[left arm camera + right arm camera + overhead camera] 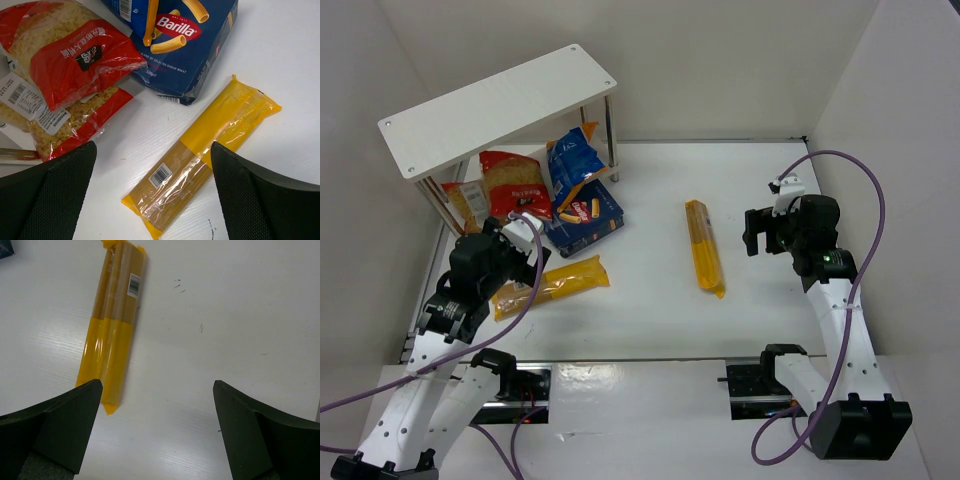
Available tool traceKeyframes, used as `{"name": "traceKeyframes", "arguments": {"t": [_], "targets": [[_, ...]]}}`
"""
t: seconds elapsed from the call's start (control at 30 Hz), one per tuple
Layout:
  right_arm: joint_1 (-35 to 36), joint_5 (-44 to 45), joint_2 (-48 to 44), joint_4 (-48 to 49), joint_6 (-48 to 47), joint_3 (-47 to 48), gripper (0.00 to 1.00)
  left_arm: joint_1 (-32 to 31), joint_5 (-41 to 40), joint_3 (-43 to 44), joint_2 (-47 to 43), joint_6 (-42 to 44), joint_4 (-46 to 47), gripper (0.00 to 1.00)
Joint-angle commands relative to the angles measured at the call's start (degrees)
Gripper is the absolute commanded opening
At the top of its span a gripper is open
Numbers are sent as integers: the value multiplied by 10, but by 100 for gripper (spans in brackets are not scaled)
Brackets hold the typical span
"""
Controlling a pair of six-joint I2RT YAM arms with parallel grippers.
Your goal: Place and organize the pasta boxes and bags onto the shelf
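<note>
We find left gripper [154,165] wide, empty, yellow spaghetti pack [200,150] directly beneath; right gripper [157,390] wide, empty, second pack [112,335] ahead to its left. No pack on shelf [490,105]: we judge nothing placed yet.

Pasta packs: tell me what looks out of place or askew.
Two yellow spaghetti packs lie loose on the table, far apart and askew. The red bags, blue bag and dark-blue box sit heaped crookedly beneath the shelf, whose top is bare.
</note>
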Motion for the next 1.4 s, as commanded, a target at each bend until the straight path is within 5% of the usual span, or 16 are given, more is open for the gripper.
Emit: {"name": "traceKeyframes", "arguments": {"t": [0.0,0.33,0.47,0.67,0.77,1.37], "targets": [[-3,-13,-5,23,-1,0,100,3,9,-1,-4,6,11,100],[-3,-19,1,23,5,13,100,3,14,-1,-4,6,11,100],[15,-55,72,-23,10,75,100,21,1,-1,-4,0,11,100],[175,40,202,-52,26,131,100,47,1,-1,-15,0,16,100],[181,2,275,-52,37,151,100,60,1,-1,-15,0,16,100],[220,134,443,37,105,151,100,76,6,-1,-4,0,16,100]]}}
